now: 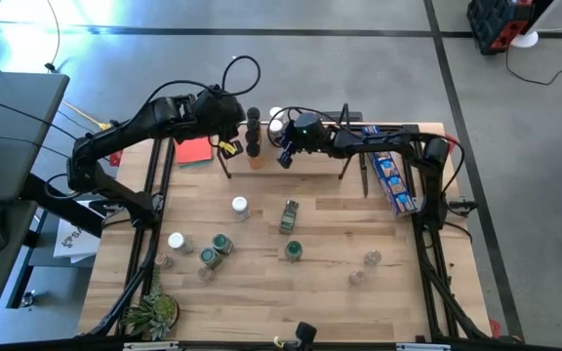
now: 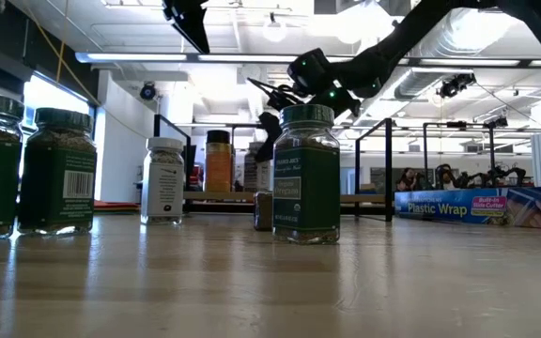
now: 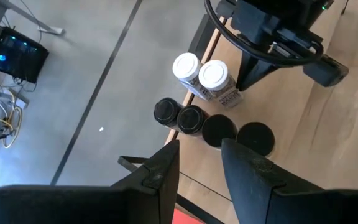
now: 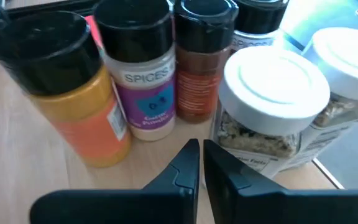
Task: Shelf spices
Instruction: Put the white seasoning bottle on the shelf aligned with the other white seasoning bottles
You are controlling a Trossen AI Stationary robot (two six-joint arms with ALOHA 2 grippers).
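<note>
The shelf [image 1: 320,161] is a light-wood board on black frames at the table's far middle. On its left end stand several spice jars: a row with black lids [image 3: 191,119] and two with white lids [image 3: 215,74]. My left gripper [image 3: 199,146] is open and empty above the black-lidded row. My right gripper [image 4: 201,152] is shut and empty, low over the board, just in front of a white-lidded jar [image 4: 272,93] and next to the orange [image 4: 73,106], purple [image 4: 145,74] and red-brown [image 4: 197,68] jars. Several loose jars [image 1: 239,206] stand on the table; one [image 1: 289,215] lies on its side.
A long blue packet [image 1: 393,180] lies at the far right by the shelf, and a flat red square [image 1: 193,151] at the far left. Green-lidded jars [image 1: 220,244] and clear ones [image 1: 372,257] stand mid-table. A small plant [image 1: 154,314] sits at the near left corner.
</note>
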